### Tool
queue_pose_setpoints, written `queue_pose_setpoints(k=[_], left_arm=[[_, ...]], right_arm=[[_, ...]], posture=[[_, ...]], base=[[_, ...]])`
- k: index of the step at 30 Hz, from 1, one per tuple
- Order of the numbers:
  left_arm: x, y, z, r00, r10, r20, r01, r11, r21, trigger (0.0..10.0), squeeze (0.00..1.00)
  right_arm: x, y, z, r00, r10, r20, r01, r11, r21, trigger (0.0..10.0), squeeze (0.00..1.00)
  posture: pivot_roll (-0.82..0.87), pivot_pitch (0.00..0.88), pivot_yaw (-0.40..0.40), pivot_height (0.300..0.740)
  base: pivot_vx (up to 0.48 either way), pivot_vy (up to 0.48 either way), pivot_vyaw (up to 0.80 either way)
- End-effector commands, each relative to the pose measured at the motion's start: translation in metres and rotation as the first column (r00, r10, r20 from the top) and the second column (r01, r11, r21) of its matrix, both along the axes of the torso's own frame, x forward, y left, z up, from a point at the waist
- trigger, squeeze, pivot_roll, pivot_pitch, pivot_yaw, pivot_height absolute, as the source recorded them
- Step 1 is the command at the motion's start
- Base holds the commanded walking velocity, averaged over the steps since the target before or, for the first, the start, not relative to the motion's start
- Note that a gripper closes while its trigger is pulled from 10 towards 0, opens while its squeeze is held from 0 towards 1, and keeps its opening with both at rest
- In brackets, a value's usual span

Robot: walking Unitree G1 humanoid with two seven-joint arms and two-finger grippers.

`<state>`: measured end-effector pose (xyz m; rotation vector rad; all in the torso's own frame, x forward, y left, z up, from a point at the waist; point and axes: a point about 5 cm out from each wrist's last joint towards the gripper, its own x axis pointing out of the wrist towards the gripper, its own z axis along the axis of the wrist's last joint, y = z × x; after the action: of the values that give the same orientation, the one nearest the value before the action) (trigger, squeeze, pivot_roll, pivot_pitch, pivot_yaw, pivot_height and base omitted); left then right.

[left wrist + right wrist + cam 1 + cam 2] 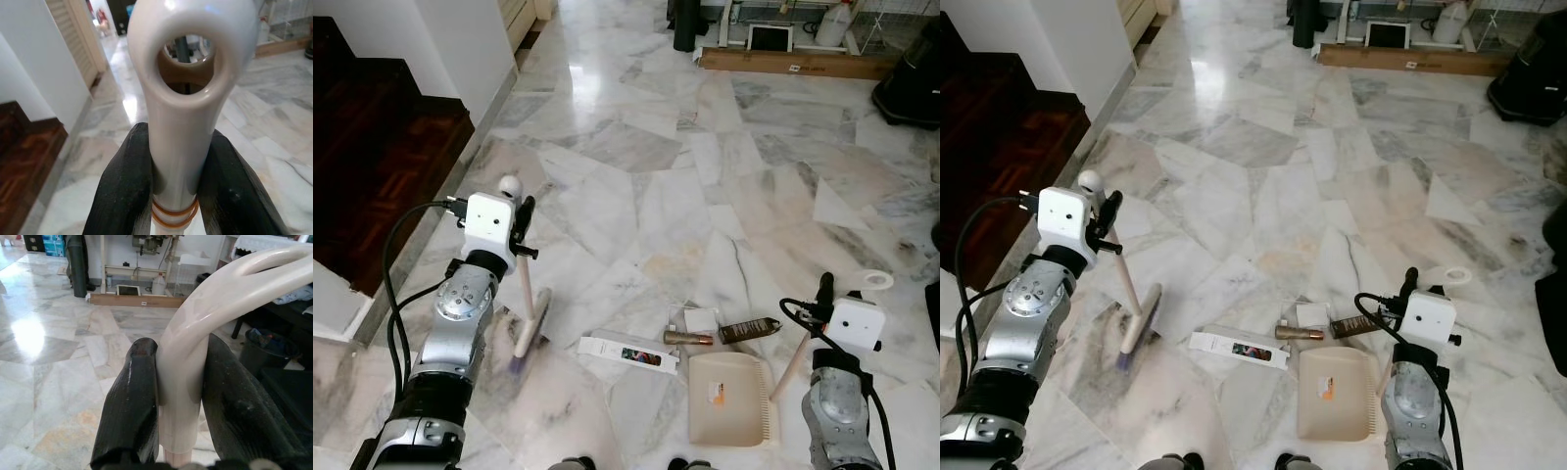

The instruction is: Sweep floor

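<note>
Cream plastic dustpan (pixel 729 397) held by right pincer (pixel 178 396); left pincer (pixel 178 171) clamps plastic-handled brush (pixel 530 318). Risk: flat white box (pixel 629 352) skids past pan.

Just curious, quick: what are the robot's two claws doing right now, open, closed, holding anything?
Left gripper: closed on the cream plastic handle of the small brush.
Right gripper: closed on the cream handle of the beige plastic dustpan.
</note>
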<state>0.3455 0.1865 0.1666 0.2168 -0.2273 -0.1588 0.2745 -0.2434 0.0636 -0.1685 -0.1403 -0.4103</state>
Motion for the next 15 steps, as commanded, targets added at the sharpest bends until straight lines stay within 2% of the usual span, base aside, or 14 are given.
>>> queue_pose_setpoints(k=[1, 4, 6, 10, 13, 15], left_arm=[[0.0, 0.004, -0.004, 1.0, 0.002, -0.023, -0.002, 1.0, -0.005, 10.0, 0.35], [0.0, 0.002, -0.004, 0.999, -0.044, -0.009, 0.045, 0.996, 0.08, 10.0, 0.35], [0.001, 0.0, -0.002, 0.998, -0.06, -0.005, 0.06, 0.994, 0.095, 10.0, 0.35], [0.004, -0.002, -0.004, 0.995, -0.097, -0.038, 0.1, 0.991, 0.088, 10.0, 0.35], [0.004, -0.01, -0.015, 0.985, -0.148, -0.092, 0.155, 0.985, 0.075, 10.0, 0.34], [0.005, -0.011, -0.018, 0.984, -0.147, -0.103, 0.153, 0.986, 0.059, 10.0, 0.35]], right_arm=[[-0.004, 0.002, -0.005, 1.0, 0.001, -0.013, -0.001, 1.0, 0.003, 10.0, 0.0], [-0.004, 0.001, -0.005, 1.0, -0.003, -0.013, 0.003, 1.0, 0.005, 10.0, 0.0], [-0.005, 0.001, -0.006, 1.0, -0.005, -0.013, 0.005, 1.0, 0.008, 10.0, 0.0], [-0.005, 0.001, -0.006, 1.0, -0.003, -0.013, 0.004, 1.0, 0.008, 10.0, 0.0], [-0.005, 0.002, -0.007, 1.0, -0.002, -0.013, 0.002, 1.0, 0.009, 10.0, 0.0], [-0.005, 0.002, -0.007, 1.0, -0.005, -0.013, 0.005, 1.0, 0.009, 10.0, 0.0]], posture=[[0.13, 0.184, 0.05, 0.74], [0.12, 0.193, 0.048, 0.74], [0.12, 0.193, 0.049, 0.74], [0.12, 0.196, 0.05, 0.74], [0.12, 0.198, 0.05, 0.74], [0.11, 0.201, 0.051, 0.74]], base=[[0.0, 0.0, 0.0], [0.0, 0.0, 0.0], [0.0, 0.0, 0.0], [0.0, 0.0, 0.0], [0.0, 0.0, 0.0], [0.0, 0.0, 0.0]])
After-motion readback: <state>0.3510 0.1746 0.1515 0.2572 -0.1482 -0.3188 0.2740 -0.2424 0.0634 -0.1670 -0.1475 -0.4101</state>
